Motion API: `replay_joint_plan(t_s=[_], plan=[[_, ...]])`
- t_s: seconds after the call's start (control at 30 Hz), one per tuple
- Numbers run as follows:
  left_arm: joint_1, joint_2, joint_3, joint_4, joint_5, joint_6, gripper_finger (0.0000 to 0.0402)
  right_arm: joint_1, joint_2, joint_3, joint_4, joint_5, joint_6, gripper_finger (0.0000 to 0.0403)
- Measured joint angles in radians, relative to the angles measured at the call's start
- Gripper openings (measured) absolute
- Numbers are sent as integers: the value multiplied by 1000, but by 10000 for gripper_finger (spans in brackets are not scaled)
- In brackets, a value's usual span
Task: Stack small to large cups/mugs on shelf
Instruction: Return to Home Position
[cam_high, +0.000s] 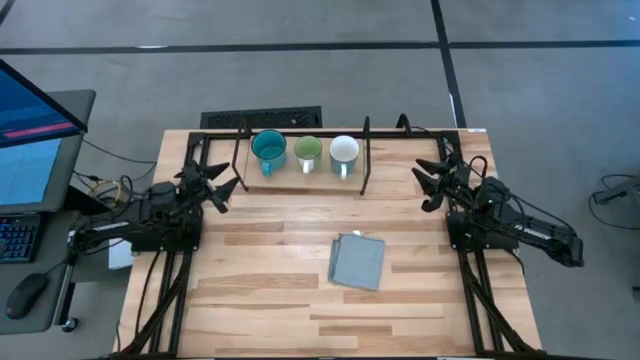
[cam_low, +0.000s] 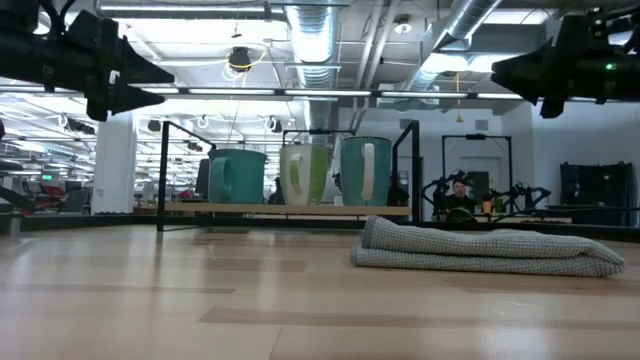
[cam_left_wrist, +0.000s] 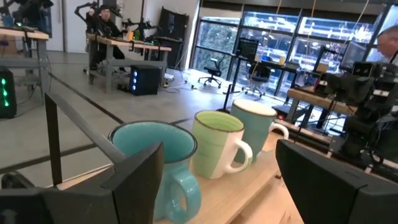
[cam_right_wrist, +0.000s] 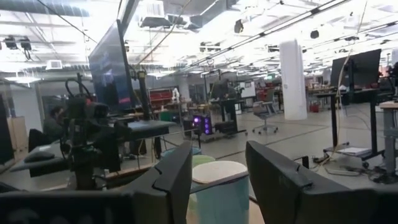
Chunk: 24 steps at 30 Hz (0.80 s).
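Note:
Three mugs stand upright in a row on the wood base of the black wire shelf (cam_high: 365, 160) at the table's far edge: a teal-blue mug (cam_high: 268, 151) on the left, a light-green mug (cam_high: 307, 153) in the middle, a blue-grey mug with a white inside (cam_high: 344, 153) on the right. They also show in the left wrist view, the teal-blue mug (cam_left_wrist: 155, 158) nearest, then the light-green mug (cam_left_wrist: 217, 143) and the blue-grey mug (cam_left_wrist: 258, 127). My left gripper (cam_high: 230, 190) is open, left of the shelf. My right gripper (cam_high: 425, 185) is open, right of the shelf. Both are empty and above the table.
A folded grey cloth (cam_high: 357, 261) lies on the table near its middle, nearer than the shelf. A desk with a monitor (cam_high: 30, 120) stands beyond the table's left edge. A person (cam_low: 458, 195) sits far behind the table.

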<state>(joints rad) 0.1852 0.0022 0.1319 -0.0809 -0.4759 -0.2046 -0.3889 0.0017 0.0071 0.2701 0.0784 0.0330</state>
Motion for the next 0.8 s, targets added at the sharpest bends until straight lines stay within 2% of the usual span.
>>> replay_joint_plan(t_s=[0.27, 0.53, 0.8], plan=[[0, 1, -41, 0, 3, -30, 300, 0, 0, -1, -71, 1, 31, 173], [0, 0, -65, -14, 9, -53, 300, 0, 0, -1, -215, 4, 115, 173], [0, 0, -63, -36, 4, -53, 300, 0, 0, -1, -244, 5, 118, 173]])
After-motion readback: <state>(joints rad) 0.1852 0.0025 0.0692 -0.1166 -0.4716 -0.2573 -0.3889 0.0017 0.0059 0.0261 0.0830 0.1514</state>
